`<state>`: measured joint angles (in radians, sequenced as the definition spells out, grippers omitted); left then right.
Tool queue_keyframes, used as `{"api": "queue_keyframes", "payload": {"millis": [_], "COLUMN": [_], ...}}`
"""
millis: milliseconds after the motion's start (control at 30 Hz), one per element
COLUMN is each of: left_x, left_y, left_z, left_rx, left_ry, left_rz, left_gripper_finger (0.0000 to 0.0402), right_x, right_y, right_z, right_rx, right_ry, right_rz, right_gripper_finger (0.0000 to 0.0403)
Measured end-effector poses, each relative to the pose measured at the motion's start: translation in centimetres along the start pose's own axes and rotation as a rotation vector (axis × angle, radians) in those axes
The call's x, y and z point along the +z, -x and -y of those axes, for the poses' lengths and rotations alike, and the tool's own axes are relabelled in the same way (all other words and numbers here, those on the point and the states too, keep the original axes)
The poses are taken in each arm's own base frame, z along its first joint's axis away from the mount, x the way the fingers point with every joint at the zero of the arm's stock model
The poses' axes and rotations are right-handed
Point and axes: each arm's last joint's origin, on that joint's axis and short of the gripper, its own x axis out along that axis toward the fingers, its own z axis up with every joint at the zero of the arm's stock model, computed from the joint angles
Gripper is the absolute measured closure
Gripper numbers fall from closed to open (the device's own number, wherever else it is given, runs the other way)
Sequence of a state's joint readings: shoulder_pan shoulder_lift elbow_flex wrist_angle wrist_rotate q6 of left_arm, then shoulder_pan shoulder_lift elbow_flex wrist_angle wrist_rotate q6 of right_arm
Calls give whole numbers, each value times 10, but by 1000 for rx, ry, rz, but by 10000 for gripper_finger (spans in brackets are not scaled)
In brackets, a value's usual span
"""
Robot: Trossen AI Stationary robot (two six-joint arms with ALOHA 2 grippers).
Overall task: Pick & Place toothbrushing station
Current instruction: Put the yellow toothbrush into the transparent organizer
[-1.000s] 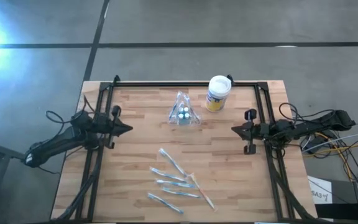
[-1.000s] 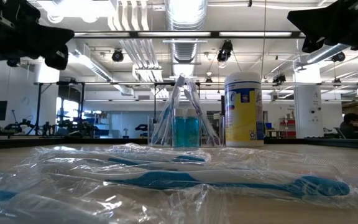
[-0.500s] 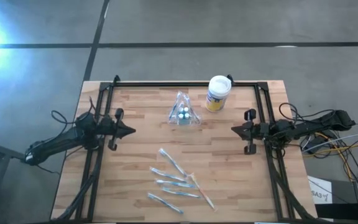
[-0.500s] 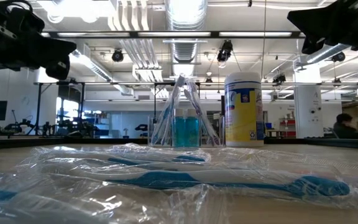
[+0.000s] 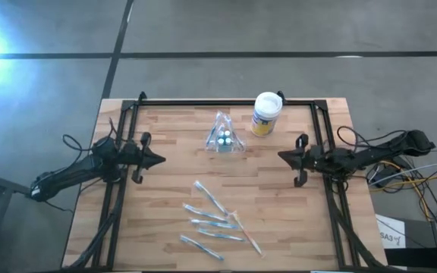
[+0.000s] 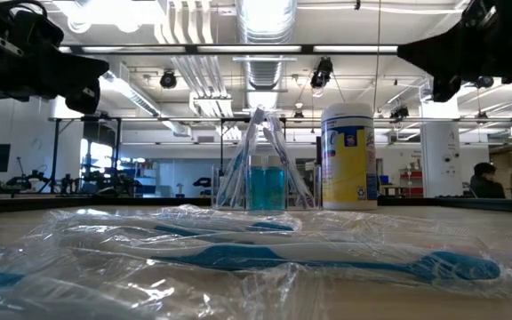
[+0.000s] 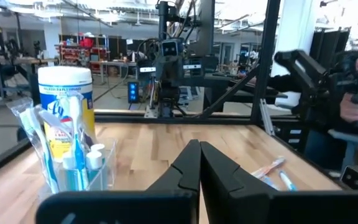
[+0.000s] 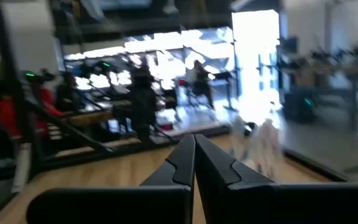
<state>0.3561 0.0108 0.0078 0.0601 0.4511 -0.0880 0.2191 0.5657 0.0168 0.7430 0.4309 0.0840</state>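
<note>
Table (image 5: 279, 220): a wooden top inside a black frame is seen from above; it serves as the landmark for every place below.
Left arm (image 5: 74, 173): it is stretched in over the table's left edge, level with the table's middle.
Right arm (image 5: 370, 155): it is stretched in over the table's right edge, level with the table's middle.
Left gripper (image 5: 158, 159): it is held above the table just inside the left edge, empty, with the 2 fingers pressed together, as its wrist view shows.
Right gripper (image 5: 281, 157): it is held above the table just inside the right edge, empty, with the 2 fingers pressed together.
Canister (image 5: 265, 114): a white-lidded, yellow-labelled round tub is stood upright at the table's far edge, right of centre.
Toothbrushing station (image 5: 224, 136): a clear plastic holder is stood upright on the table's far half, near centre, just beside the canister and apart from both grippers; white-capped bottles of blue liquid are held in it.
Toothbrushes (image 5: 218, 220): several wrapped ones are scattered flat on the table's near half, well apart from the holder.
</note>
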Motion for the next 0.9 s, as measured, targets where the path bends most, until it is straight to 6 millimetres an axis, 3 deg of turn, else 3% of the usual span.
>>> {"api": "queue_keyframes", "payload": {"millis": [167,333,633,900], "left_x": [-3,-3,-3,-4], "left_y": [-2,-3,-3,-3], "left_z": [-1,-2,-2,-2], "left_rx": [5,6,3,2], "left_ry": [-43,7,35,-6], "left_rz": [-35,-33,-36,-37], "left_gripper_finger": [392,387,386,384], "right_x": [7,25,54,50], "right_y": [-17,-47,-90,-117], "right_z": [-14,-38,-69,-109], "right_rx": [-8,-16,-207,-257], "right_ry": [-33,20,-14,-77], "right_rz": [-62,-193,-661,-1021], "right_gripper_finger": [394,394,394,394]}}
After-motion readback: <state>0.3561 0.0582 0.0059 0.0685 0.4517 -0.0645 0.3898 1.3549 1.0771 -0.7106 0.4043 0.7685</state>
